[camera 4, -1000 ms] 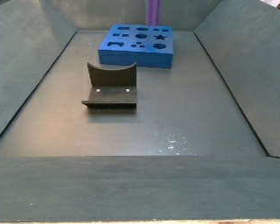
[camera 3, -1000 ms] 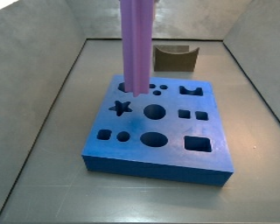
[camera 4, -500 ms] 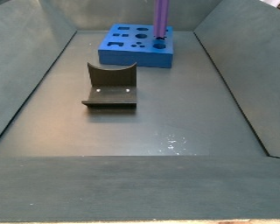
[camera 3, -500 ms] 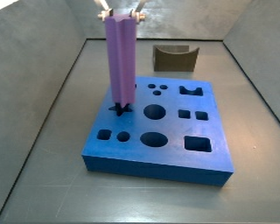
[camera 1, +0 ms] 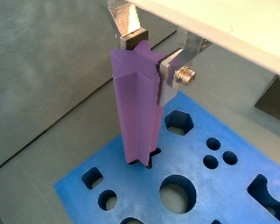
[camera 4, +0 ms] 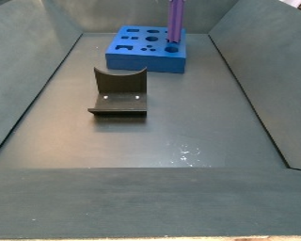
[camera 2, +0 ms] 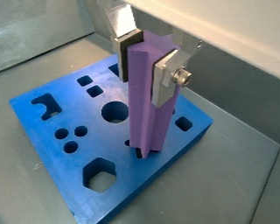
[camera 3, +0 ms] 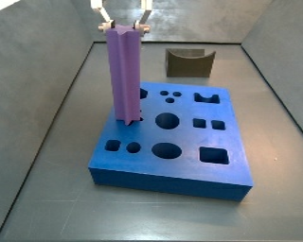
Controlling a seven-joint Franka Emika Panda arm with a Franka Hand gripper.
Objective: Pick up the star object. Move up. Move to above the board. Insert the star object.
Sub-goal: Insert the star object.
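The star object is a tall light-purple ridged prism, standing upright. My gripper is shut on its top end, one silver finger on each side. Its lower end is at the top of the star hole of the blue board, at the board's left side. Both wrist views show the fingers clamped on the star object, with the board below. In a side view the star object rises from the far board; the gripper is out of frame there.
The dark olive fixture stands on the floor behind the board, and shows mid-floor from the opposite side. Grey bin walls slope up on both sides. The board holds several other round, square and oval holes.
The gripper carried the star object from the board's rear-left corner to over the star hole, then lowered it. Its lower end is not yet in the hole.
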